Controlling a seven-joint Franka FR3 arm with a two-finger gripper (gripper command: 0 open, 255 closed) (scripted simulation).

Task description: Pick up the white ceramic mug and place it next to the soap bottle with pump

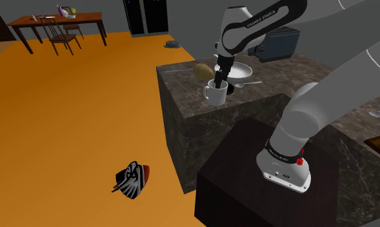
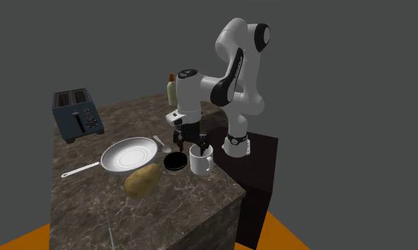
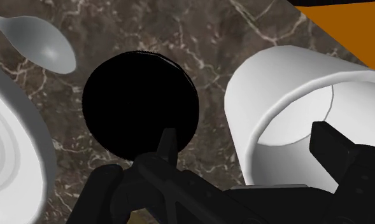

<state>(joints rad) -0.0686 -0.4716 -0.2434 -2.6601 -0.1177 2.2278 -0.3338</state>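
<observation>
The white mug stands upright near the counter's corner, handle toward the shoulder view's left. My black gripper comes down on it from above, open. One finger is inside the mug and the other is outside its wall, over a flat black disc. In the second exterior view the gripper straddles the rim of the mug. The soap bottle with pump, pale olive with a brown top, stands at the far counter edge behind the arm.
A grey pan, a potato, a spoon and a blue toaster share the dark marble counter. The mug sits close to the counter's edge. A red-and-black object lies on the orange floor.
</observation>
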